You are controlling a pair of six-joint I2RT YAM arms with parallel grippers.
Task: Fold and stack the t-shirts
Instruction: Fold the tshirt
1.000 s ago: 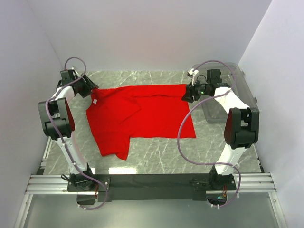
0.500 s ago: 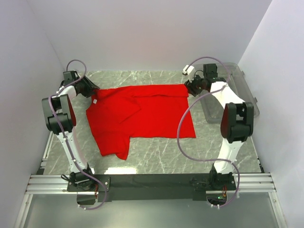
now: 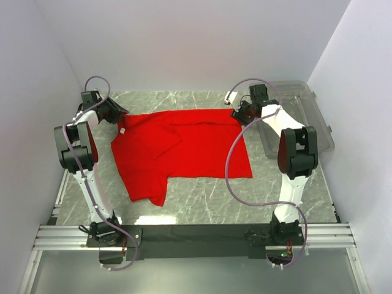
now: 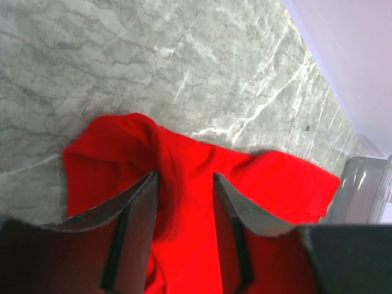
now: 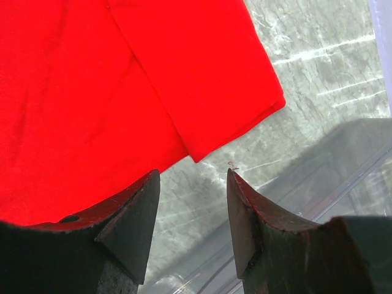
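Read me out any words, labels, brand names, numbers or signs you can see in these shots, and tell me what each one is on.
No text can be read in any view.
White neck label on the red t-shirt: too small to read, and whether it carries print cannot be told.
Clear plastic bin and marble table: no markings show.

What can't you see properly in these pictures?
- Label, top view: too small to read.
- Bin, top view: its left part is hidden behind the right arm. In the right wrist view, the picture's edge cuts it off.
- Shirt, left wrist view: its lower part is hidden by the left gripper. Whether the gripper pinches the fold yet is unclear.
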